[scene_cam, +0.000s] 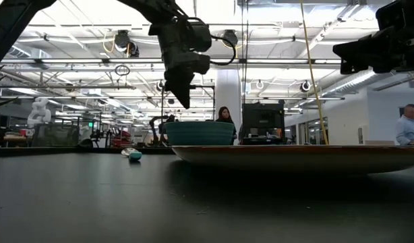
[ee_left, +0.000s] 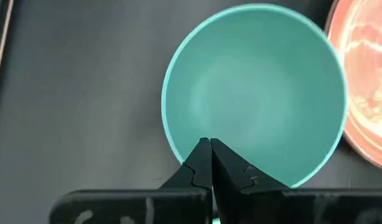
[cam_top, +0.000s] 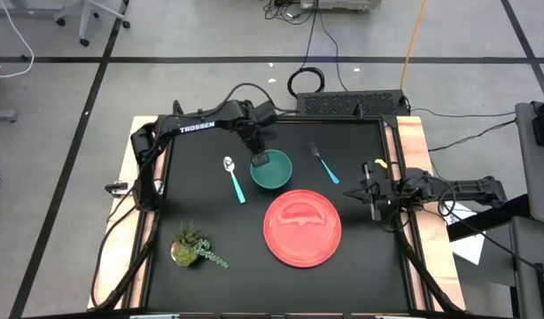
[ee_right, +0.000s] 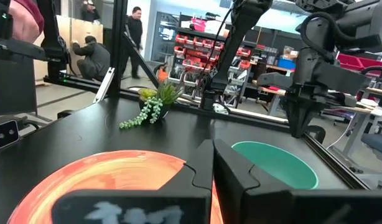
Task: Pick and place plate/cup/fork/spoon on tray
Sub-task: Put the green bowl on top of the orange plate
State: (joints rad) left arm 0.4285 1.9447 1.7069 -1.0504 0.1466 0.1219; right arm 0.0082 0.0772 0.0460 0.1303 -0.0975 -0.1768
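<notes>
The teal cup (cam_top: 272,171) stands on the black table, just beyond the coral-red plate (cam_top: 303,227). My left gripper (cam_top: 260,161) is shut and hangs above the cup's far-left rim (ee_left: 178,149). In the low view its fingertips (scene_cam: 183,101) are clear above the cup (scene_cam: 200,133). The spoon (cam_top: 233,177) lies left of the cup and the fork (cam_top: 323,164) lies to its right. My right gripper (cam_top: 371,190) is shut and empty at the table's right edge, pointing level toward the plate (ee_right: 104,180) and cup (ee_right: 275,165).
A small potted plant (cam_top: 192,248) stands at the near left of the table. Wooden borders edge the table on the left and right. People stand in the room beyond the table, far from the arms.
</notes>
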